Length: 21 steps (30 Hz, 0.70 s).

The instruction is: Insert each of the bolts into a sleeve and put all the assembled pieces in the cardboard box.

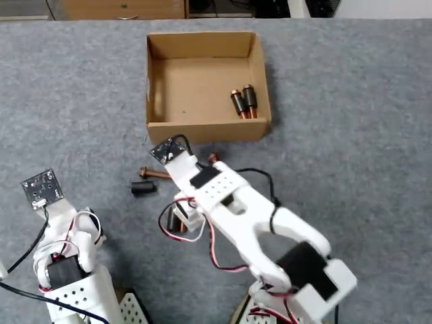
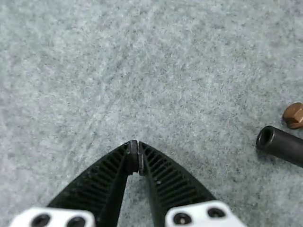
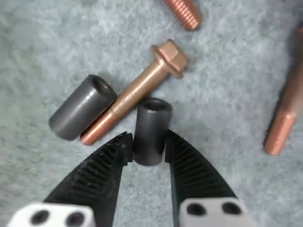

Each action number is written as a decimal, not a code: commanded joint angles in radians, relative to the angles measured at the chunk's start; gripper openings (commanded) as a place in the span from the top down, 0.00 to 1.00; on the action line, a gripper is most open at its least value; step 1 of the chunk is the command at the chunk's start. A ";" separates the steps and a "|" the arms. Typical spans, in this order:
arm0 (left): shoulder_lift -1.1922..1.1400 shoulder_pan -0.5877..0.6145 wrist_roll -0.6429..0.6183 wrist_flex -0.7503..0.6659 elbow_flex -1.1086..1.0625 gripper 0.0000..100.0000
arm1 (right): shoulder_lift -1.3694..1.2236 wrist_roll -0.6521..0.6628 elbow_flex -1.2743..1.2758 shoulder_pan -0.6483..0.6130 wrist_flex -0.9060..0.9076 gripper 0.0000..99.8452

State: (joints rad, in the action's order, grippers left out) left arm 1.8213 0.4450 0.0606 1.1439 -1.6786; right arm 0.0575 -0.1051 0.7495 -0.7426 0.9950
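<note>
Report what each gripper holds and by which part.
Right gripper is part open around one end of a black sleeve, not yet holding it; left gripper is shut, holding nothing.

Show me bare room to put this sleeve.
Free: inside the cardboard box, left of the two assembled pieces; the carpet right of the box and around the left hand. Crowded: before the box, loose bolts and a spare sleeve beside the right hand.

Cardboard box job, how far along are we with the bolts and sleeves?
Done: two assembled pieces lie in the cardboard box. In hand: nothing yet; the right end effector is part open around a sleeve; the left end effector is shut on nothing. Left: a loose bolt and a second sleeve lie on the table, with two more bolts nearby, none assembled yet.
</note>
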 commanded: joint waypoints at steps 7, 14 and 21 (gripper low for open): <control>-0.004 -0.014 -0.005 -0.009 -0.011 0.98 | -0.202 0.003 -0.177 -0.012 -0.012 0.89; -0.004 -0.014 -0.005 -0.009 -0.011 0.98 | -0.234 0.003 -0.199 -0.012 -0.011 1.00; -0.004 -0.014 -0.005 -0.009 -0.011 0.98 | -0.162 0.003 -0.203 -0.001 0.043 1.00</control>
State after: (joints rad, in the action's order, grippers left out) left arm 1.8213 0.4450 0.0606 1.1439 -1.6786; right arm -0.1358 -0.1036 0.5915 -0.7365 1.0211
